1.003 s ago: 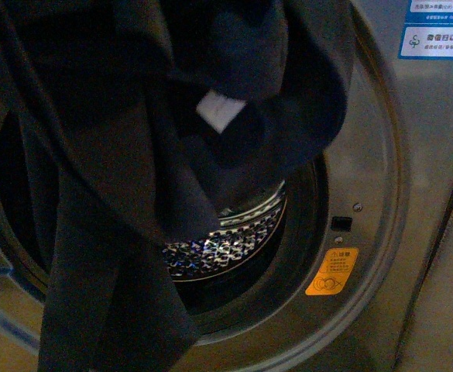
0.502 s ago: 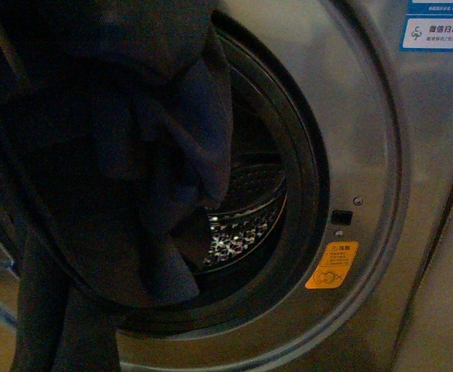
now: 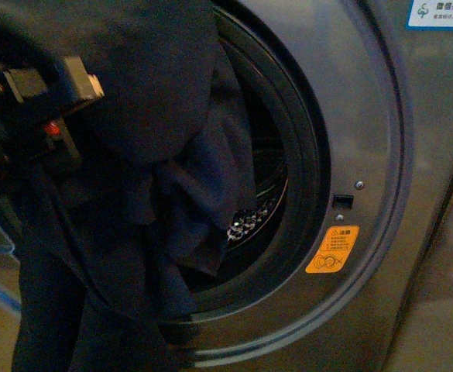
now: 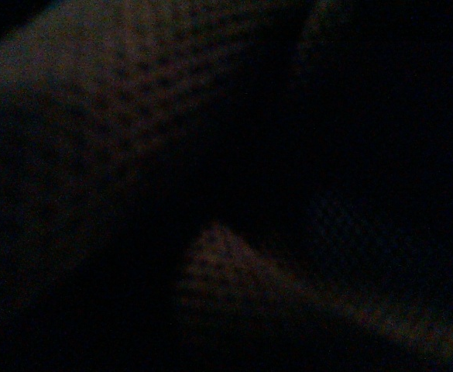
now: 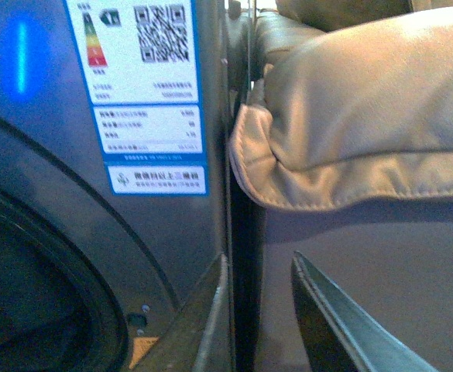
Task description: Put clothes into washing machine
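Within the last second the clothes point(image 3: 172, 178) have swung off the right side of the porthole point(image 3: 303, 155) and bunched toward its left. The white tag has gone out of sight, and your left arm point(image 3: 56, 85) has come into the front view at the upper left with cloth draped over it. That reads as the load being carried in over the rim, but it isn't in yet. The bulk hangs in the mouth of the washing machine point(image 3: 412, 155), hiding all but a sliver of the drum point(image 3: 245, 225), and a long fold trails down past the lower left rim, outside. The left gripper is buried under fabric and the left wrist view is dark, so you cannot tell its state; probably it holds the cloth, which hangs from there. Your right gripper point(image 5: 259, 263) sits off the machine's right edge, fingers spread with nothing between. It faces the label point(image 5: 145, 93) and blue light point(image 5: 21, 58), with a tan cushion point(image 5: 365, 116) close beside. Nothing blocks the opening itself. Mind the trailing fold, and the latch point(image 3: 342, 201) above the orange sticker point(image 3: 332, 249), where fabric could snag.
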